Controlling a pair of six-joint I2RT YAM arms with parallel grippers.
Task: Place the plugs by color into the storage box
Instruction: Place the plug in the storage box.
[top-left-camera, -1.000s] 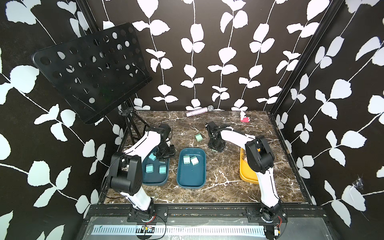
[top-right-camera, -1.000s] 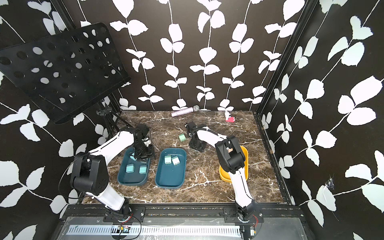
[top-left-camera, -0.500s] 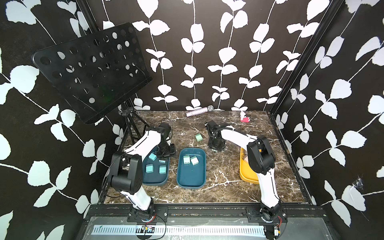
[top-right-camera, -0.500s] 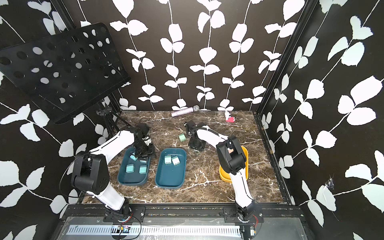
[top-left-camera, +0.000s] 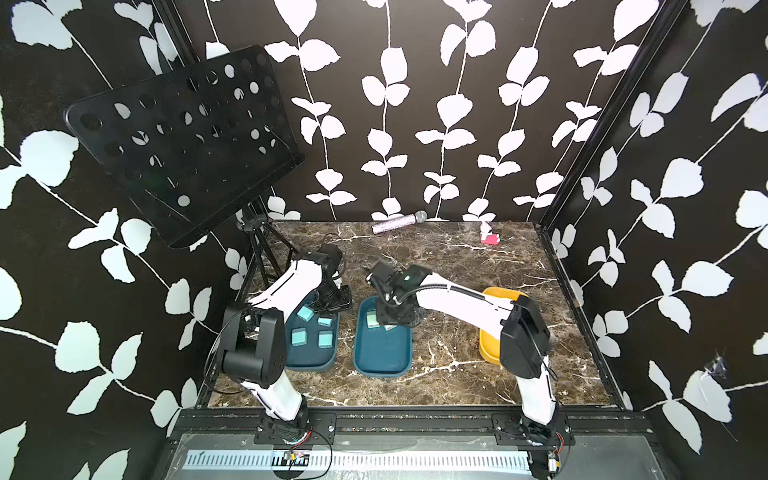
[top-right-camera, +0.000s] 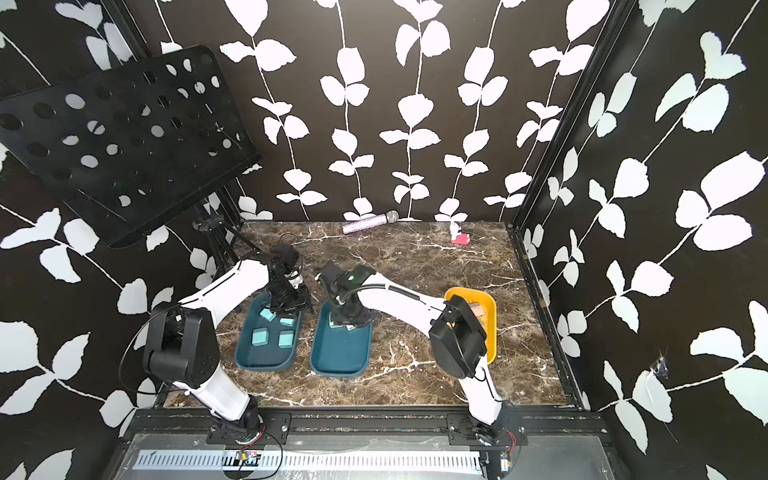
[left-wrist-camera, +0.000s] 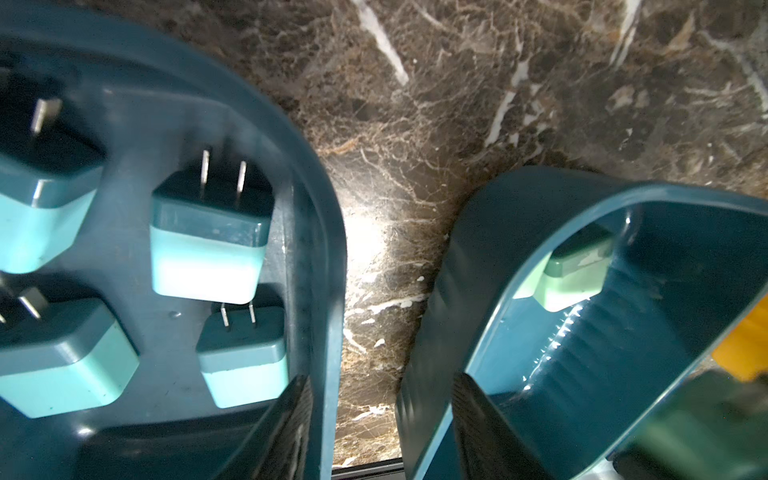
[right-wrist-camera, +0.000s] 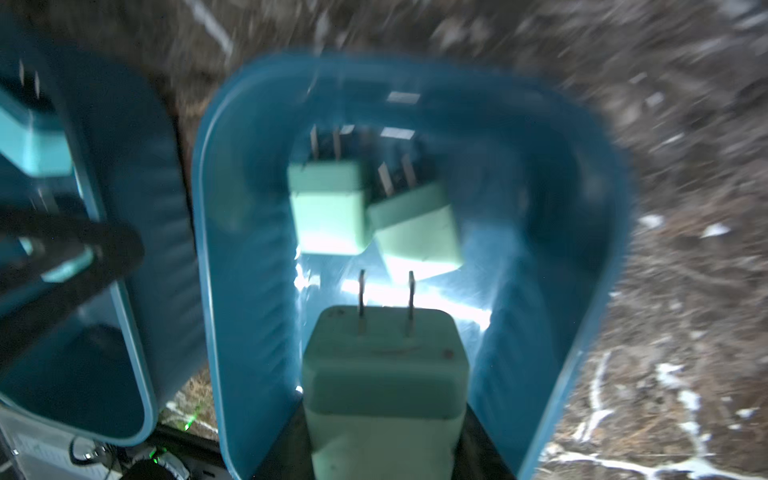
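Right gripper brings a third green plug over the middle tray

The right gripper (top-left-camera: 392, 322) stood over bare table (top-left-camera: 457, 257) a second ago, just beyond the far end of the middle tray (top-left-camera: 382, 353). It has now swung in above that end of the tray. Its jaws are narrowed on a green plug (right-wrist-camera: 384, 374), prongs pointing away from the gripper. Just ahead of those prongs, two green plugs (right-wrist-camera: 328, 208) already lie on the tray floor. A loose green plug that lay beside the gripper earlier is now hidden by the arm, so green is probably one release and one more fetch from done. The left gripper (left-wrist-camera: 378, 415) has barely moved. It hangs half open and empty at the far end of the left tray (top-left-camera: 309, 359), with four blue plugs (top-left-camera: 298, 336) beneath and beside it, so blue looks sorted.
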